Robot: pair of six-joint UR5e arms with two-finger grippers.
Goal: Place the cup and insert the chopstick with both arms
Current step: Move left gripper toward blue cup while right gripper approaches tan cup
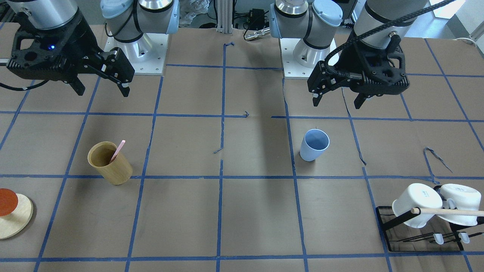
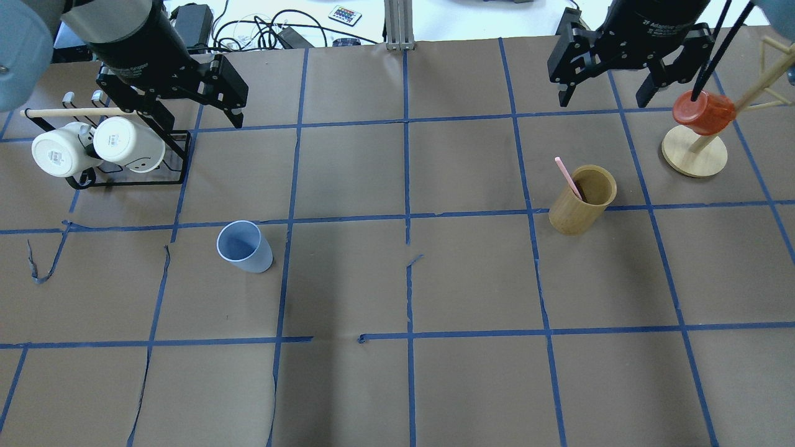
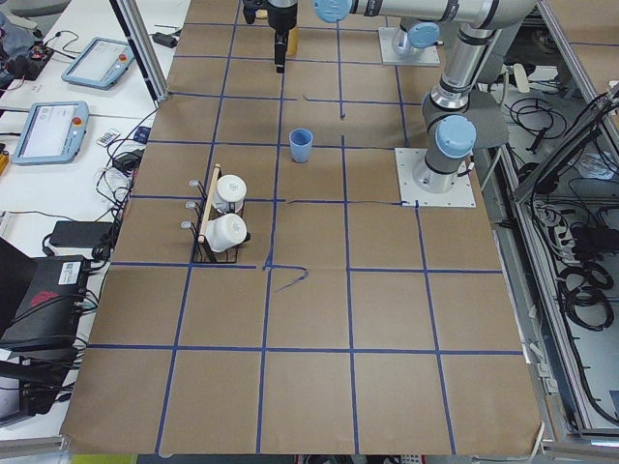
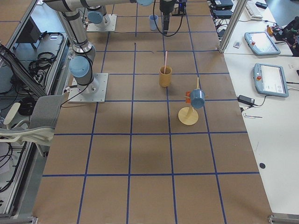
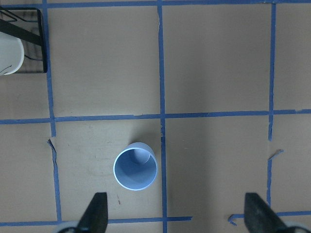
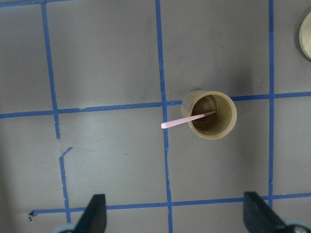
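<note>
The light-blue cup stands upright and empty on the brown table, left of centre; it also shows in the front view and the left wrist view. The pale-pink chopstick leans inside a tan wooden cup on the right; both show in the right wrist view, the chopstick and the wooden cup. My left gripper hovers open and empty high above and behind the blue cup. My right gripper hovers open and empty above and behind the wooden cup.
A black rack with two white mugs and a wooden dowel stands at the far left, far below and to the side of my left gripper. A wooden stand with a red cup is at the far right, near my right gripper.
</note>
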